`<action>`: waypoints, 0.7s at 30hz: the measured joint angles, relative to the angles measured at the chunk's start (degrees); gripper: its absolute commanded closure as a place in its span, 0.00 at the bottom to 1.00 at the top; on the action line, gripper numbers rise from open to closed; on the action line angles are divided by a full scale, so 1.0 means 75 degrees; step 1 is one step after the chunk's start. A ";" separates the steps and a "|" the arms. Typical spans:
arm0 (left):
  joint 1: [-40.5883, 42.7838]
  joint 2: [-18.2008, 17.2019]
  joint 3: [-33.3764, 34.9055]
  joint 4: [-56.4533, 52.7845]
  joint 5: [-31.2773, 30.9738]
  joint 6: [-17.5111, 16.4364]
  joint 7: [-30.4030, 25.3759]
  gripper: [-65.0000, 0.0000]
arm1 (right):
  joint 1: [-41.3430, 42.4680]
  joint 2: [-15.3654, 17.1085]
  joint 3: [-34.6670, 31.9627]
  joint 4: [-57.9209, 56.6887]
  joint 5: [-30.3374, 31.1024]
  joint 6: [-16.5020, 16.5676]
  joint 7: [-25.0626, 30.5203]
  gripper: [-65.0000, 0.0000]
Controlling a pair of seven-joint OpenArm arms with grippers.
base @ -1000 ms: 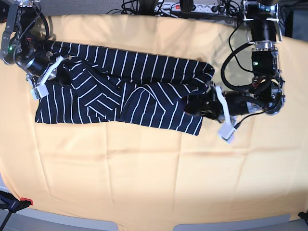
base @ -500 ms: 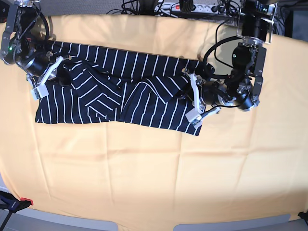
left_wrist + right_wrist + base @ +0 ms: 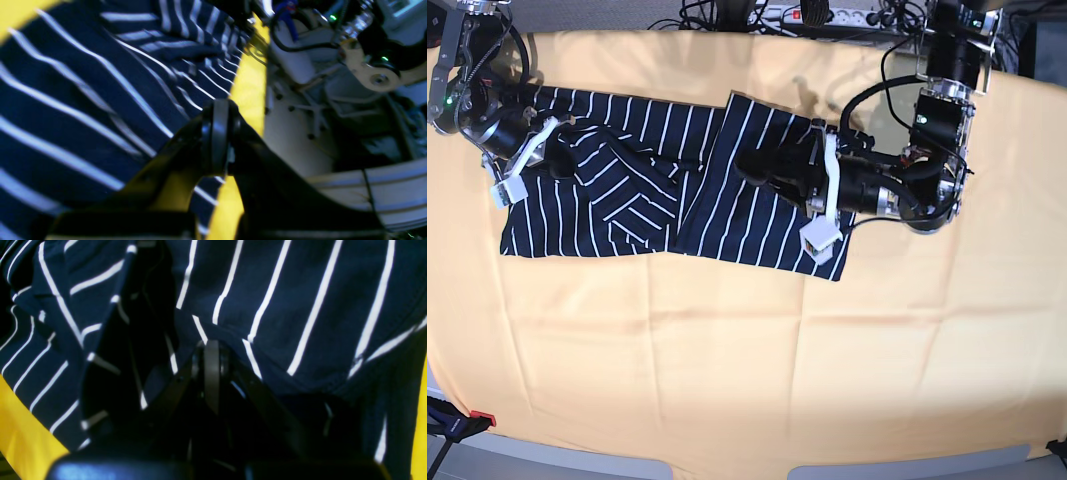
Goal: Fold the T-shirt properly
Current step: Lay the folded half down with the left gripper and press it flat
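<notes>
While the T-shirt (image 3: pixel 677 190) lies spread lengthwise across the upper half of the yellow-orange cloth (image 3: pixel 747 350) covering the tabletop, both arms work at its opposite ends. At the left of the base view, the right hand (image 3: pixel 562 160) is raised above the garment's bunched left end; the right wrist view shows its fingers (image 3: pixel 211 373) pressed together with striped fabric (image 3: pixel 267 306) gathered at their tips, so it appears to pinch the T-shirt. Toward the middle, creased folds give way to a flatter panel whose upper edge is raised off the cloth. At the right, the left hand (image 3: pixel 752 165) reaches far over this panel, its dark tip high above the stripes. In the left wrist view its fingers (image 3: pixel 218 140) are closed to a narrow line above the T-shirt (image 3: pixel 83 83); whether any fabric is caught between them cannot be told.
</notes>
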 measured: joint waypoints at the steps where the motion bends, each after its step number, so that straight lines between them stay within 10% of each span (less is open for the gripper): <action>1: -0.0105 0.0006 -0.0248 0.0000 0.0178 0.0000 -0.0029 1.00 | -0.0003 0.0000 0.0000 0.0000 -0.0006 0.0000 -0.0003 1.00; 13: 0.0291 0.0023 -0.0251 0.0003 0.4077 0.0029 -0.1480 1.00 | 0.0842 0.0020 0.0271 -0.0012 0.0659 0.0093 -0.0149 0.97; 18: 0.0592 -0.0015 0.0277 -0.0009 0.5540 0.0411 -0.2326 1.00 | 0.1271 0.0000 0.0807 -0.0006 0.0082 -0.0358 -0.0647 0.49; 21: 0.0551 0.0009 0.0358 0.0003 0.6132 0.0731 -0.2690 1.00 | 0.1378 0.0032 0.1565 -0.0003 -0.0510 -0.0822 -0.0609 0.40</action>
